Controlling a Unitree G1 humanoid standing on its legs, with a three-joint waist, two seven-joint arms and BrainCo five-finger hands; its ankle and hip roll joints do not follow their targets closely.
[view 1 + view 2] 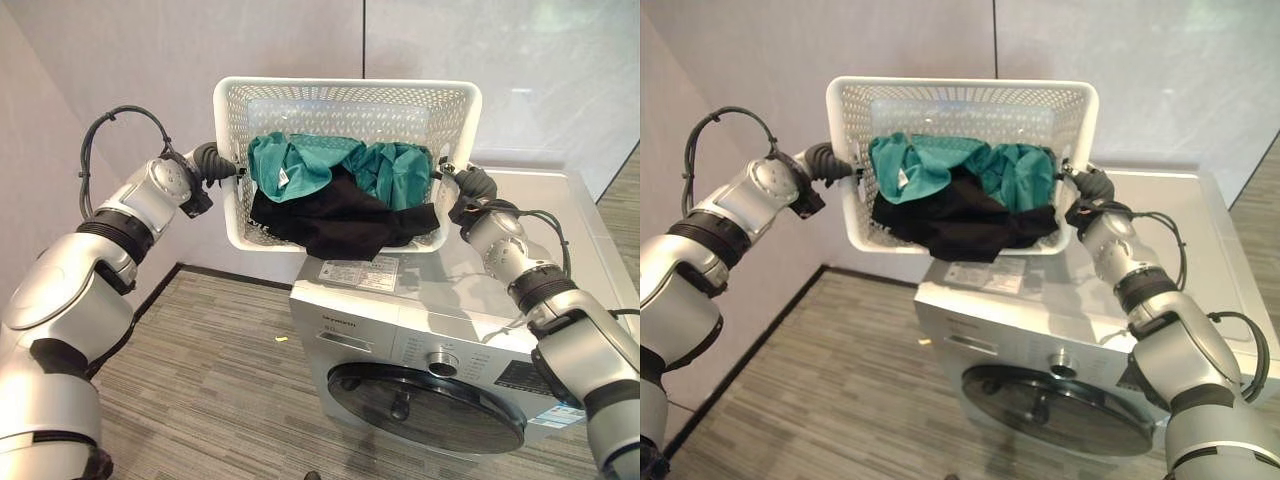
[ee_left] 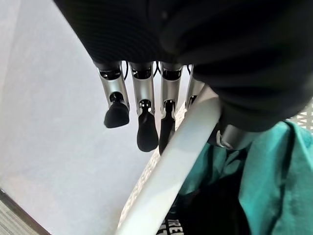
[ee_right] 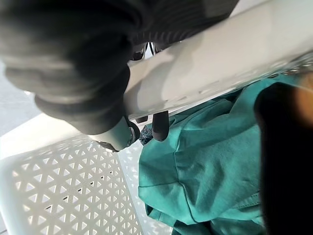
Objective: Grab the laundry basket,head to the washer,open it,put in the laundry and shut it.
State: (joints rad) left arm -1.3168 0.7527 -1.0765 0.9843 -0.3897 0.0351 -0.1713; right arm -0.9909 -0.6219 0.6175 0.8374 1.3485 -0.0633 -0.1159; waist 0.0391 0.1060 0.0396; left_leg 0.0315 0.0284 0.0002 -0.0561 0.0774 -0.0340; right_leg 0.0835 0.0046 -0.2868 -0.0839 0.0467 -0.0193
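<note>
Gripping white basket [image 1: 345,105] rims, both hands, apparently above washer [image 1: 440,340]

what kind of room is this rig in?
Probably a lab or demo space set up as a laundry corner, not a home: a silver front-load washer stands alone against plain grey wall panels on grey striped flooring.

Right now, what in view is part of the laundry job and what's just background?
Part of the job:
- white laundry basket, tilted, gripped at both ends
- teal garment and black garment inside it
- silver washing machine, round door shut
- left hand and right hand on the basket rim

Just there:
- grey wall
- grey striped floor
</note>
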